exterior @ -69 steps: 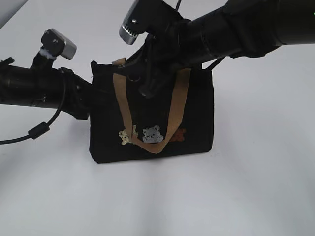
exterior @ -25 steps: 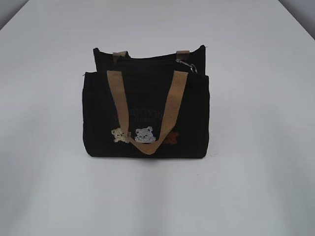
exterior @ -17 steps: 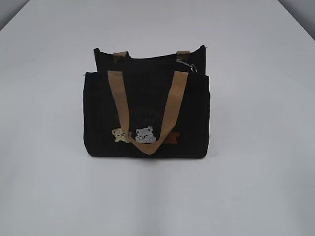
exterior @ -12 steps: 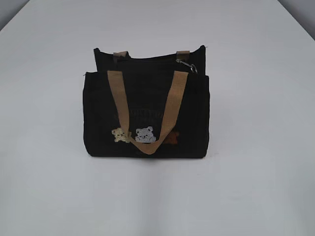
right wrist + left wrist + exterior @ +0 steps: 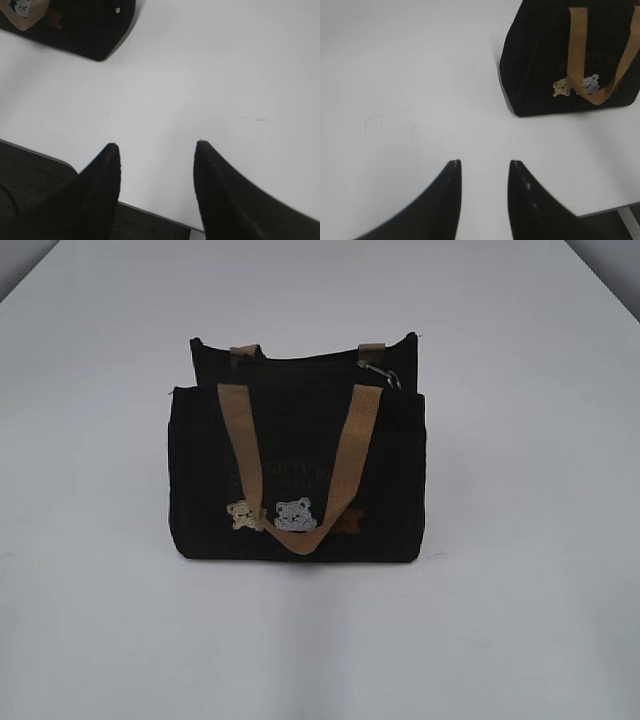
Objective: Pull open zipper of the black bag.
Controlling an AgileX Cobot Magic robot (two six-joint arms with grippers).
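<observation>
We no longer see either arm over the bag (image 5: 296, 475); both pincers have drawn back clear of it. Its zipper pull (image 5: 382, 374) now sits at the bag's right end.

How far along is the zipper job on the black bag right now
Looks done: the black bag is zipped shut at the top, with the silver pull at its right end. In hand: nothing; the left gripper and right gripper are open, empty and apart from the bag. Left: apparently nothing.
</observation>
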